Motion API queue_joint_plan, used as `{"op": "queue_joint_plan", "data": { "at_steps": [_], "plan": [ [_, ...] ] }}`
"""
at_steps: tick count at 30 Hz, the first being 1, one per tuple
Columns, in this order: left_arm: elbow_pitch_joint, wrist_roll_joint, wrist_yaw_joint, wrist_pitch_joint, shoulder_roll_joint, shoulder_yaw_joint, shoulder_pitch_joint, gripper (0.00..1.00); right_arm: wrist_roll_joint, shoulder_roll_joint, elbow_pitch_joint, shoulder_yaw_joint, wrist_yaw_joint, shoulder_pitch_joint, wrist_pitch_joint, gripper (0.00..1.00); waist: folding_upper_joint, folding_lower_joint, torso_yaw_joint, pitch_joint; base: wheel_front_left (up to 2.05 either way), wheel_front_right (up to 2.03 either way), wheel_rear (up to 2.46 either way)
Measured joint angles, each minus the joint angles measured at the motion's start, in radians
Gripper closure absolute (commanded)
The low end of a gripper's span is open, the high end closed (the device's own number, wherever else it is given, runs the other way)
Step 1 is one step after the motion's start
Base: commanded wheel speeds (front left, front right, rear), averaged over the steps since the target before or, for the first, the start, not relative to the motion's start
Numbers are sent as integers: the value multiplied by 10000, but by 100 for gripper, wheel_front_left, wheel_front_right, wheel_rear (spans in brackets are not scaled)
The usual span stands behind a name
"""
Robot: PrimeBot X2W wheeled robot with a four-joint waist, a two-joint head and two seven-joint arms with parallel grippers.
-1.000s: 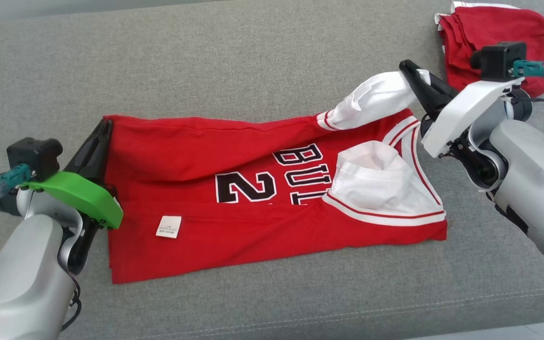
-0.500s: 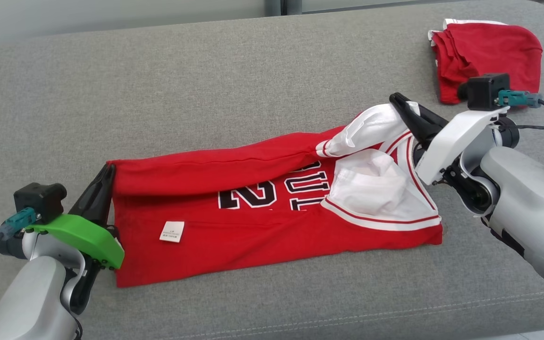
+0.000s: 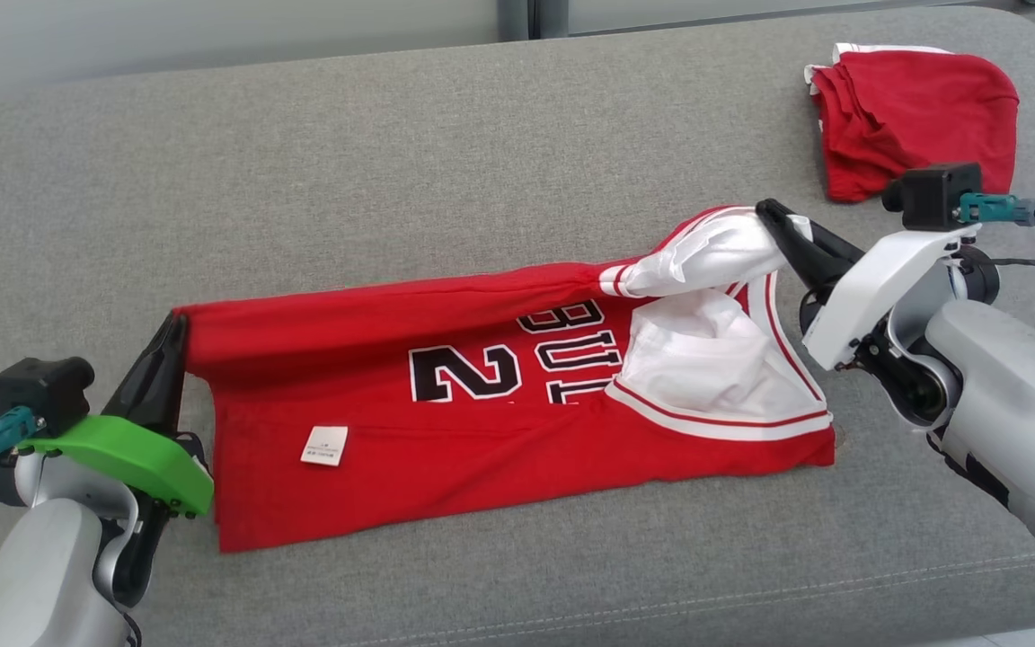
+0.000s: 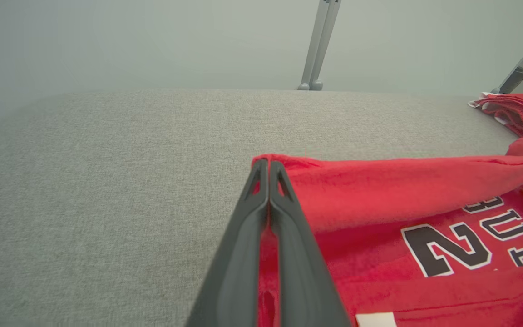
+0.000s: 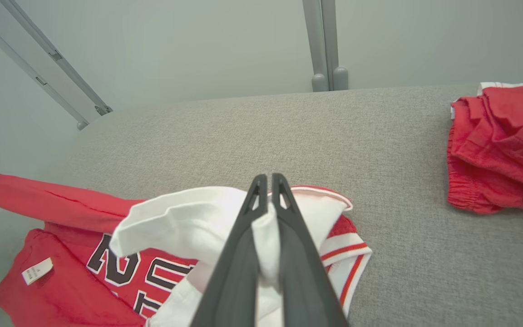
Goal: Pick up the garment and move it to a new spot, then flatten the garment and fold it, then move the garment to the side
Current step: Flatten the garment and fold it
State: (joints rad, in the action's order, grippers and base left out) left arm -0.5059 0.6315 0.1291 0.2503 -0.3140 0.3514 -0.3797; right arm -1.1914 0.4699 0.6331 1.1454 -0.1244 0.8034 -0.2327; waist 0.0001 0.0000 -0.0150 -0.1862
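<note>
Grey cushion (image 3: 392,162) — red jersey (image 3: 482,431), half-folded

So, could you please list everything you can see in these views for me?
grey fabric cushion: 1, grey, under everything.
red basketball jersey with white lining and black lettering: 1, red and white, spread across the cushion's middle, its far edge lifted.
small white label: 1, white, on the jersey near its left end.
bunched red cloth with white trim: 1, red, on the cushion's far right corner, apart from the jersey.
grey metal posts: 2, grey, behind the cushion, one upright, one slanted.
left gripper: 1, dark fingers, shut on the jersey's far left corner.
right gripper: 1, dark fingers, shut on the jersey's white fabric at the right end.
</note>
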Motion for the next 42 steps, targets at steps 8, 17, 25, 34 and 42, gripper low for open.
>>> {"op": "queue_joint_plan", "data": {
  "at_steps": [8,17,25,34,42],
  "plan": [
    [40,-192,0,0,21,-23,417,100,-441,0,-113,370,0,-470,2,100,0,0,-32,-16,0,0,0],
    [-132,-186,0,0,52,244,812,100,-729,0,-201,708,0,-581,226,100,0,0,-47,-15,0,0,0],
    [-399,-184,0,0,121,433,919,100,-934,50,-194,863,0,-639,451,100,0,0,-31,-12,0,0,0],
    [-851,90,0,-2,213,663,919,67,-1081,23,-449,1035,0,-746,761,100,0,0,10,21,0,0,0],
    [-1099,349,0,-21,249,606,919,0,-1313,71,-541,1110,0,-764,943,100,0,0,20,110,0,0,0]
  ]
}}
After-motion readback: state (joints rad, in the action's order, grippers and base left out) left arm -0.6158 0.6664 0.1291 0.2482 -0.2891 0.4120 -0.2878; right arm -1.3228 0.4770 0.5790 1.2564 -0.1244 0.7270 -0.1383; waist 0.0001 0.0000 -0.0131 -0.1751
